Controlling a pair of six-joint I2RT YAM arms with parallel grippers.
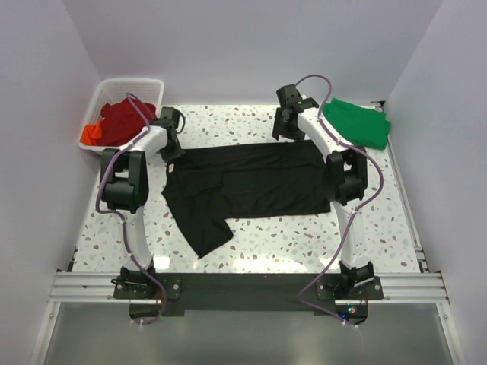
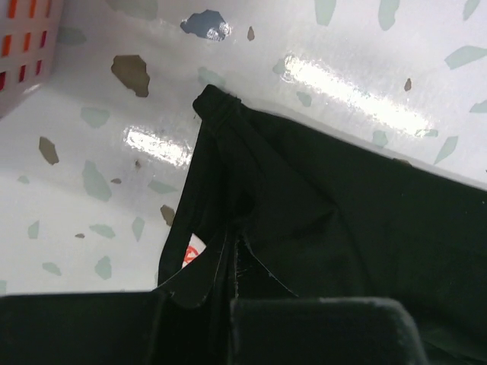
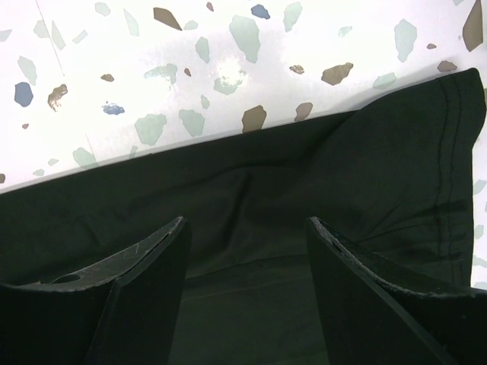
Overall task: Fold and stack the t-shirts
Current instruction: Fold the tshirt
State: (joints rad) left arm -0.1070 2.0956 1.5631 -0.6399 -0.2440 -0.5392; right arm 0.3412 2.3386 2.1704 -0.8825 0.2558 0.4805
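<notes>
A black t-shirt (image 1: 243, 182) lies spread across the middle of the table, one sleeve trailing toward the near left. My left gripper (image 1: 173, 149) is at the shirt's far left corner. In the left wrist view the left gripper (image 2: 232, 251) is shut on a pinched fold of the black t-shirt (image 2: 342, 228), with a small white tag (image 2: 192, 251) beside it. My right gripper (image 1: 288, 131) sits at the shirt's far edge. Seen from the right wrist, the right gripper (image 3: 247, 228) is open above the black fabric (image 3: 304, 175). A green t-shirt (image 1: 358, 122) lies at the back right.
A white slatted basket (image 1: 114, 85) stands at the back left corner, holding a dark red t-shirt (image 1: 122, 118) and an orange t-shirt (image 1: 91, 135). The basket wall (image 2: 23, 46) shows close to the left gripper. Walls enclose the speckled table (image 1: 304, 236) on three sides.
</notes>
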